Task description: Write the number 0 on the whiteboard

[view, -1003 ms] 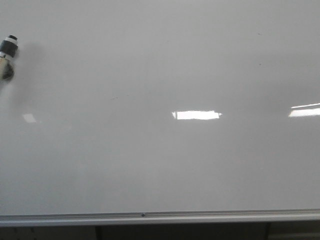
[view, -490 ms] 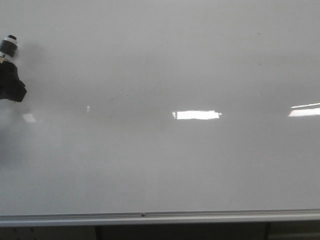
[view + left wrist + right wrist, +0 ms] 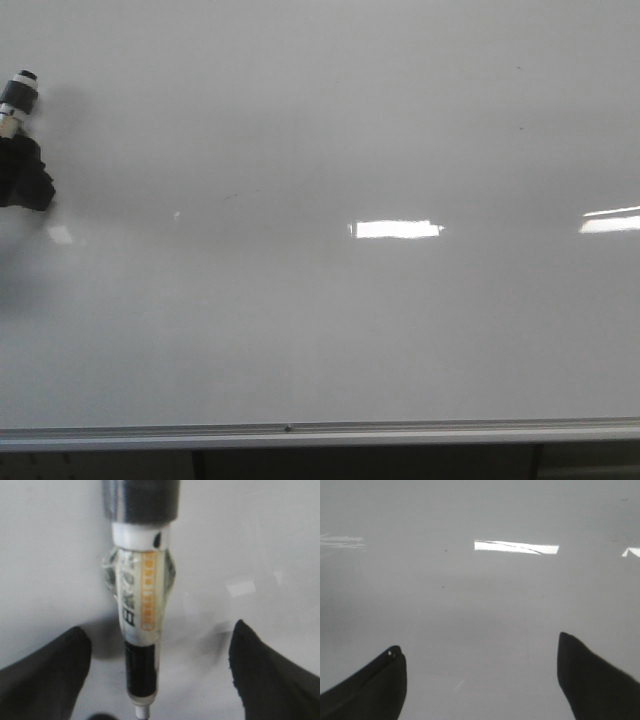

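The whiteboard (image 3: 320,320) fills the front view, glossy white with a silver frame edge (image 3: 320,432) along the near side. No number 0 shows on it. A marker (image 3: 19,92) with a black end and white band sits at the far left. In the left wrist view the marker (image 3: 141,595) has a white and orange label and points its tip toward the camera. My left gripper (image 3: 25,175) is open, its fingers wide apart on either side of the marker (image 3: 161,627) and not touching it. My right gripper (image 3: 480,645) is open and empty over bare board (image 3: 480,605).
Bright rectangular light reflections (image 3: 395,229) lie on the board, with another at the right edge (image 3: 610,222). A dark gap shows below the frame edge. A few tiny dark specks (image 3: 519,68) mark the far right of the board.
My left gripper has come into view from the left edge and now sits around the marker's lower part. The marker has hardly moved.
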Action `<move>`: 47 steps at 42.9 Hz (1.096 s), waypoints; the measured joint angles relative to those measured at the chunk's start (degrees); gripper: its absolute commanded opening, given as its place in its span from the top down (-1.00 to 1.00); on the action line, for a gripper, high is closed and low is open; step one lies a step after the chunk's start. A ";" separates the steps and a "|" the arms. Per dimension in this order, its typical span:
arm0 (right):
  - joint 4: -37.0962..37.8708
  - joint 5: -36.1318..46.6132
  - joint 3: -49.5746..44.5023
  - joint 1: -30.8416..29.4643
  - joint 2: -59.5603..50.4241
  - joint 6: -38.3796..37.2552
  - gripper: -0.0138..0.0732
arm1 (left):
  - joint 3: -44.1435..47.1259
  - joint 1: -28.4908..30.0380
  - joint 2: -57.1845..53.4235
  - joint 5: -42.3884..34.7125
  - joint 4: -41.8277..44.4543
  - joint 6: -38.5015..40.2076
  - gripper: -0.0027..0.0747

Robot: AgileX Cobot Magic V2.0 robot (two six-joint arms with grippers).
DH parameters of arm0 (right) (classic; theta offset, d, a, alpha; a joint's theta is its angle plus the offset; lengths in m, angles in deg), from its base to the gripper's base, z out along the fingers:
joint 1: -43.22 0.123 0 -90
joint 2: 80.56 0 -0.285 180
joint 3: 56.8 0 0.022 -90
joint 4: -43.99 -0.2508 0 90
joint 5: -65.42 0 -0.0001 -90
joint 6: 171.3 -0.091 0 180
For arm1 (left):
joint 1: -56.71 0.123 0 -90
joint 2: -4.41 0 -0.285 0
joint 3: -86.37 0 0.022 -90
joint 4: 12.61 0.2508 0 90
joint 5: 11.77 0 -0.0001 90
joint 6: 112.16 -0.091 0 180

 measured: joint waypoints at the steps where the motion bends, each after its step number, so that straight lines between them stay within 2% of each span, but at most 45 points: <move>1: 0.00 0.00 0.00 0.00 0.10 0.00 -0.77 | 0.00 0.00 0.00 0.00 0.00 0.00 -0.01; 13: 0.00 0.00 0.00 0.00 0.09 0.00 -0.77 | -0.10 0.12 0.26 -0.49 0.00 0.00 0.97; 21: 0.00 -0.17 0.00 0.00 0.09 0.00 -0.77 | -0.23 -0.61 -0.35 3.85 0.00 0.00 0.98; 25: 0.00 -1.90 0.58 0.00 0.79 0.00 -0.77 | -0.36 -2.55 -1.87 9.65 -0.68 0.00 0.97; 32: 0.00 -7.05 4.29 0.11 5.75 0.00 -0.77 | -3.68 -9.28 -4.20 23.62 -4.67 -1.25 0.97; 40: -2.18 -15.12 11.56 2.61 15.69 0.76 -0.77 | -8.09 -16.83 -4.30 41.97 -22.74 -20.27 0.97; 47: -8.52 -23.38 18.80 6.80 23.61 6.33 -0.77 | -10.30 -20.00 -4.30 56.40 -37.64 -36.42 0.98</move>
